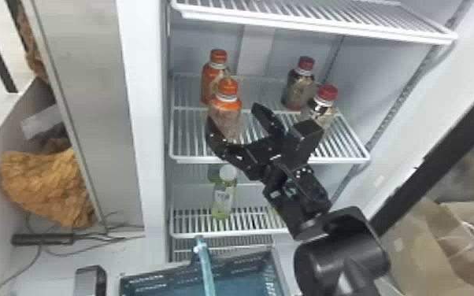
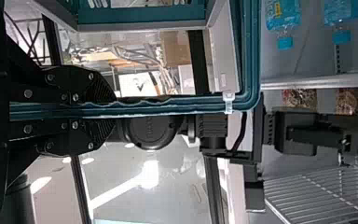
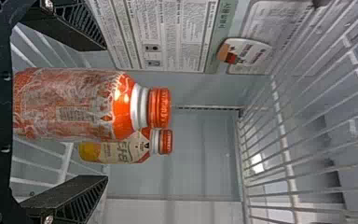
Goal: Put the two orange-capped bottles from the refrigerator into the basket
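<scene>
The first half of the task, picking, was in hand: 2 orange-capped bottles stood on the shelf [image 1: 193, 159], upper centre-left of the head view, the front bottle [image 1: 228, 112] just ahead of the rear bottle [image 1: 217, 71]. Near the middle of that view, the right gripper [image 1: 234, 115] was spread wide, a finger to each side of the front bottle, not yet clamped on it. The left gripper [image 2: 114, 111] was closed on the handle [image 2: 168, 106] of the basket [image 1: 161, 275], which sat at the bottom centre of the head view. The next move likely called for squaring up and squeezing the front bottle, then lifting it clear without knocking the rear bottle; 0 were packed by this pick so far.
</scene>
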You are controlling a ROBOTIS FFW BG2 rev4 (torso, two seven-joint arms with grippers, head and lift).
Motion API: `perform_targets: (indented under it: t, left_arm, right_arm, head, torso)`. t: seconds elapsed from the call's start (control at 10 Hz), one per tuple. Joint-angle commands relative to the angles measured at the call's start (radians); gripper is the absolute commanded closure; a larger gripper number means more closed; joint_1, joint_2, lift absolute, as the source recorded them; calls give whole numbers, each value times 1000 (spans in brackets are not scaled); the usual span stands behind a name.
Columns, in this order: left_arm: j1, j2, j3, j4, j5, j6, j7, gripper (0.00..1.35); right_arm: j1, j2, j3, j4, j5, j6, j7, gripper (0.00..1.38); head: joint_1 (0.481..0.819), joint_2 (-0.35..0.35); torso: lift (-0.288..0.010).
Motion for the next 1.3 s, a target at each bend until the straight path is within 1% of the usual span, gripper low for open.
perform_targets:
  t: [0.0,0.2,0.3,0.4,0.5,0.6,0.7,0.9,1.2]
  left_arm:
    - [-3,0,-4,2,1,0,0,1210]
    - [-3,0,-4,2,1,0,0,1210]
    - [-3,0,-4,0,1,0,0,1210]
    - [-3,0,-2,2,1,0,0,1210]
    - [-3,0,-2,2,1,0,0,1210]
    - [-3,0,-2,0,1,0,0,1210]
    - [-3,0,-2,0,1,0,0,1210]
    - [2,0,2,0,1,0,0,1210]
    - [9,-3,10,0,-1,0,0,1210]
  right_arm:
    - [-34,2,11,58,-18,-25,0,61]
    - [-53,2,21,78,-22,-42,0,79]
    - [-56,2,25,73,-22,-47,1,191]
    - [-56,2,27,73,-24,-47,0,544]
    - [-56,2,31,73,-28,-40,0,846]
    - [-56,2,33,68,-28,-13,0,888]
    - [-53,2,33,58,-32,-10,0,888]
    - [-29,-1,31,-1,-50,-10,1,889]
    - [79,-5,-27,-214,-80,76,8,889]
  head:
    - [695,-212]
    - [695,-205]
    - [695,-203]
    - [695,-200]
    - [695,-198]
    - [695,-194]
    - [695,-191]
    - [695,-188]
    - [695,-194]
  torso:
    - [-40]
    - [-40]
    - [-40]
    - [-40]
    - [-40]
    - [-40]
    - [-40]
    - [-40]
    - [-40]
